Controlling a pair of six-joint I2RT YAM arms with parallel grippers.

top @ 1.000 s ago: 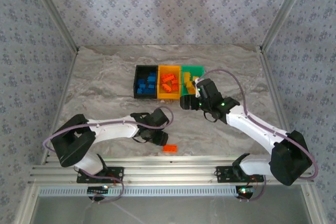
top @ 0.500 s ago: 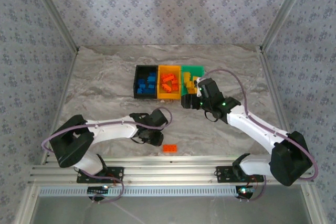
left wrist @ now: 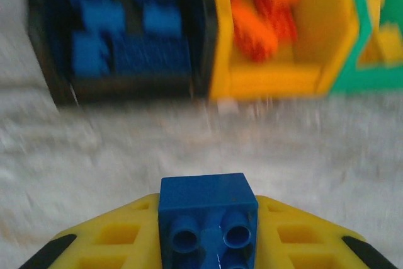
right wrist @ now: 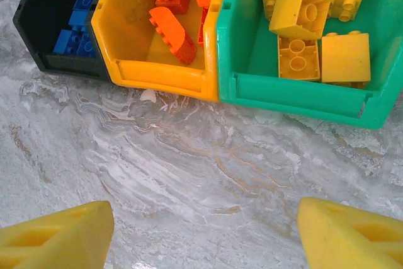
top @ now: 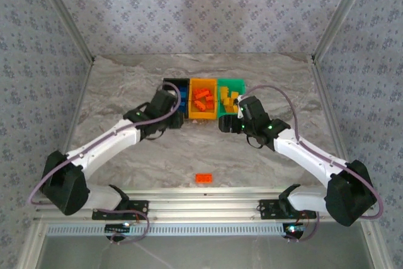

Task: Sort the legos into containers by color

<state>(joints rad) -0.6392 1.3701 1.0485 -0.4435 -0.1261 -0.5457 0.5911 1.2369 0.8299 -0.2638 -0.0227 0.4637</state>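
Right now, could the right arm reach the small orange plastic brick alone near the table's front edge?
Probably yes. The right gripper is open and empty, and bare marbled tabletop lies between it and the orange brick. The left gripper, holding a blue brick, is away by the black plastic bin.

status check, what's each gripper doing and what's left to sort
Left gripper shut on blue brick, near black bin. Right gripper open, empty, near green bin. One orange brick loose on table.

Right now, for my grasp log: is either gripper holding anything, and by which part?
The left gripper holds a blue lego by its opposite sides, studs facing the wrist camera. The right gripper is open, empty.
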